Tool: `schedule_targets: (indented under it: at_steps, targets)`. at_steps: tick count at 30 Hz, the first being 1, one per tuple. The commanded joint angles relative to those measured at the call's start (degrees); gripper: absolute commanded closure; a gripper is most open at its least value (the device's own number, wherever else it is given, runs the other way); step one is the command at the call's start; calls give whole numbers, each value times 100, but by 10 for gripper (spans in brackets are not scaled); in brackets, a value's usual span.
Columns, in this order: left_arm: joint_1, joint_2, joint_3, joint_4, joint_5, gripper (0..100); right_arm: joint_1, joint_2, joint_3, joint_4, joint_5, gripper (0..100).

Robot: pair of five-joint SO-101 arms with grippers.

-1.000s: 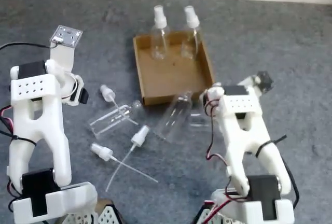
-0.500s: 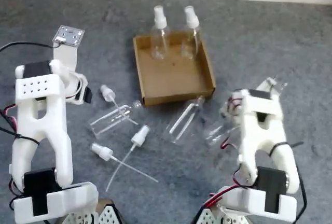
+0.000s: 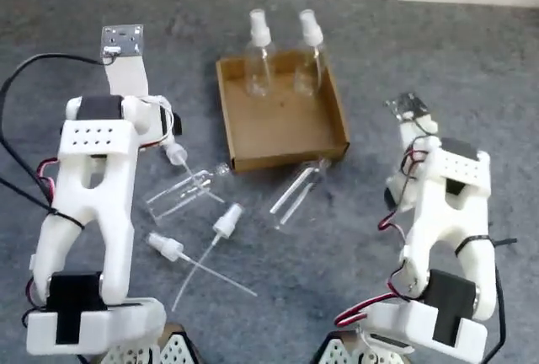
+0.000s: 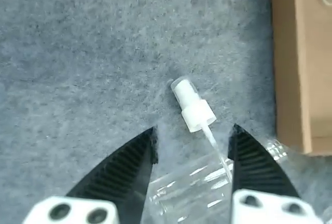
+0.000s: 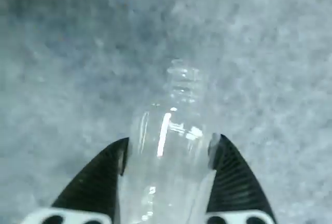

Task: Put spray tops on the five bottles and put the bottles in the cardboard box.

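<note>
A: L side, status?
B: My left gripper (image 4: 192, 133) is part open w/ nothing held. A spray top (image 4: 193, 105) lies on the carpet (image 4: 78, 53) just ahead of the jaw tips, its tube reaching a lying bottle (image 4: 194, 193).
A: R side?
B: My right gripper (image 5: 168, 149) is clamped on an uncapped bottle (image 5: 168, 125), neck pointing away.
A: Box?
B: The cardboard box (image 3: 229, 120) sits btw the arms, farther out. A capped bottle (image 3: 259, 61) and a second capped bottle (image 3: 309, 56) stand at its far end. A bare bottle (image 3: 295, 195) lies at its near edge, w/ a loose top (image 3: 227, 221) near it.
</note>
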Motion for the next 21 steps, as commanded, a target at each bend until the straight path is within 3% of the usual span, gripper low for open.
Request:
schedule_targets:
  at_steps: [1, 21]
  targets:
    - [110, 453, -180, -290, 88, 808, 303, -48, -347, -84, 492, 957]
    - [92, 3011, -1631, -273, 659, 844, 453, -48, -286, -57, 677, 957]
